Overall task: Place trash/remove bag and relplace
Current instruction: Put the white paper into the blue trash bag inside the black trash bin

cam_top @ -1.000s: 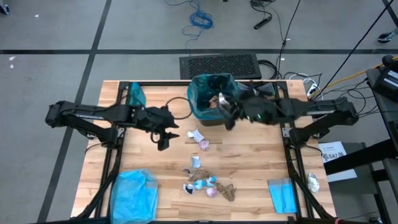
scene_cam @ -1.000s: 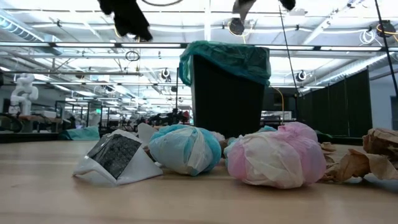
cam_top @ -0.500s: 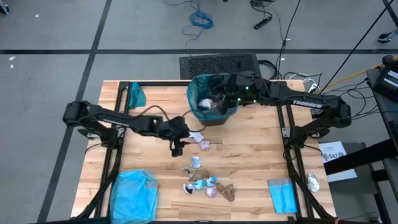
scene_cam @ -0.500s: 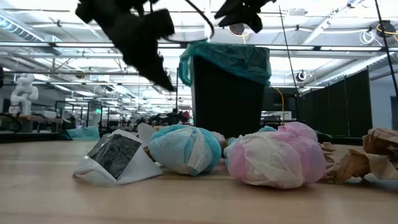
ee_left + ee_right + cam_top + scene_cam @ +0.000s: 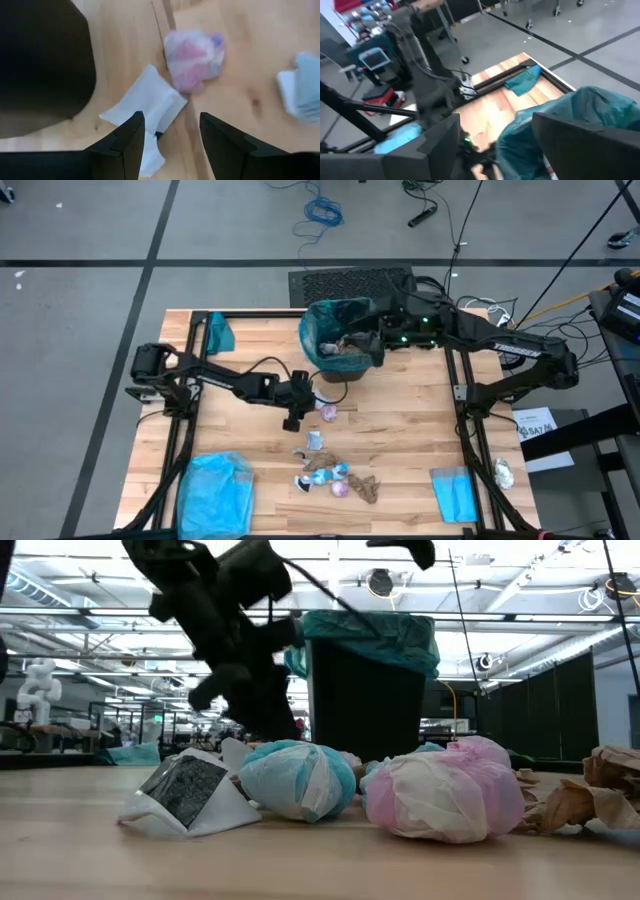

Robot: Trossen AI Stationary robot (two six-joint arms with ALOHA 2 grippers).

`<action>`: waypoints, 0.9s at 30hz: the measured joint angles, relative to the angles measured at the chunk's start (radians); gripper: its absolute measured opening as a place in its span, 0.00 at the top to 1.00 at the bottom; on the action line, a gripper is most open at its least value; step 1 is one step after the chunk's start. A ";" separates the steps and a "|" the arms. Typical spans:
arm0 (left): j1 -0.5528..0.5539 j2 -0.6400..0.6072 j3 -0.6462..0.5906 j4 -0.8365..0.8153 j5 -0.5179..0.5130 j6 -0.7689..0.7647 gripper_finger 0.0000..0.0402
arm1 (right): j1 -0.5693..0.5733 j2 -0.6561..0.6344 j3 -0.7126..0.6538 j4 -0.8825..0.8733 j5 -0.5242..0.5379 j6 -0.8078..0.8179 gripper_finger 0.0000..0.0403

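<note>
The left gripper hangs low over the wooden table, its two dark fingers spread apart and empty, straddling a flat white wrapper that lies just beside the foot of the black bin. A pink crumpled scrap sits just past the wrapper. The right gripper is over the bin's mouth, fingers also apart with nothing between them, above scraps already inside the teal-green bag that lines the bin.

Likely trouble: the bin wall stands close on one side of the left fingers, so a descent off line could knock the bin or catch the bag's overhanging rim. The wrapper is thin and flat, so the fingers may close on bare wood, or drag the pink scrap along.

Open room lies toward the table's near half, where the rest of the trash is clustered, well apart from the right arm. A sky-blue bag fills the near left corner
</note>
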 joint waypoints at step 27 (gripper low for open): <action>-0.135 -0.076 0.144 -0.117 0.053 -0.485 1.00 | 0.370 -0.046 0.000 -0.272 0.265 0.164 0.72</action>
